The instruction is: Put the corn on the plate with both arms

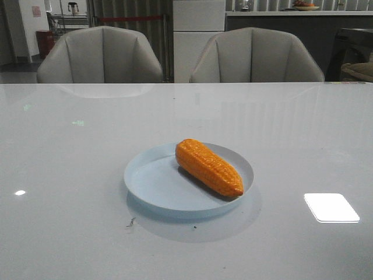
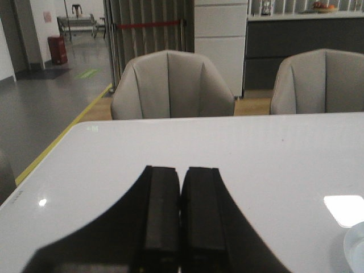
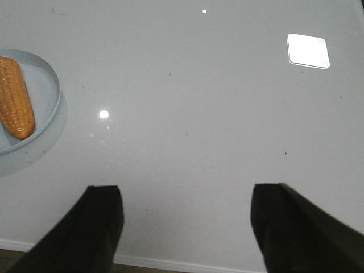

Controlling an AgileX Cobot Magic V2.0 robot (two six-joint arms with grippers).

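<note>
Left pincer [image 2: 181, 216] closed, empty; right pincer [image 3: 187, 227] wide open, empty; corn [image 1: 208, 167] lies on plate [image 1: 151, 181], frame centre.

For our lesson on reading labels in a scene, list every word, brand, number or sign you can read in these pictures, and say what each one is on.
None can be read.
The corn, the plate and the table bear no print.
A pinkish sheet on the far wall: too small and blurred to read.
The left gripper and right gripper show no marking.
</note>
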